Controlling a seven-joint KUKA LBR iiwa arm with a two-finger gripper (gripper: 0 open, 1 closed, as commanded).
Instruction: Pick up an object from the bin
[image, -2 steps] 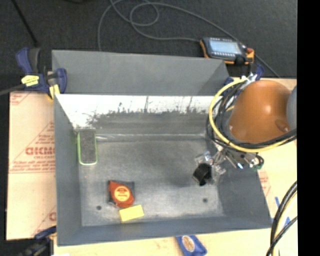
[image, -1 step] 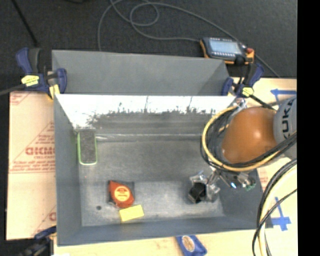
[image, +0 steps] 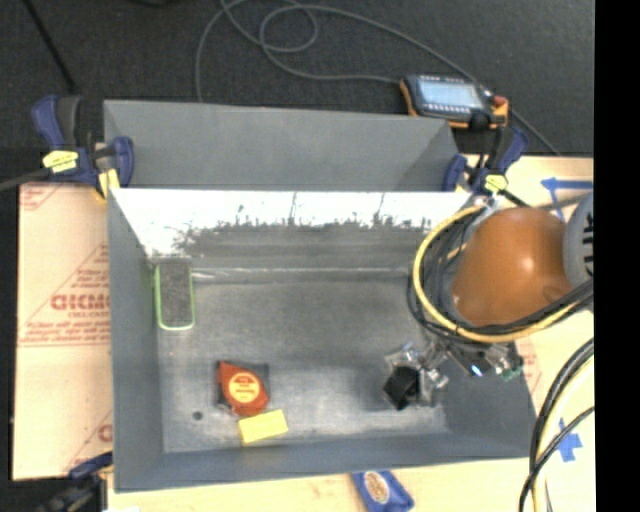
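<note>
Gripper (image: 418, 378), partly hidden beneath its orange cover (image: 505, 265), meets a small black object (image: 400, 389) right of the tape measure (image: 242, 388); whether it is clamped cannot be told.

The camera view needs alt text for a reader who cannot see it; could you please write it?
The robot's gripper, reaching in from the right, hangs over a small black object near the right side of a grey metal bin. Toward the left lie a red-orange tape measure, a yellow block and a green-rimmed grey pad.
</note>
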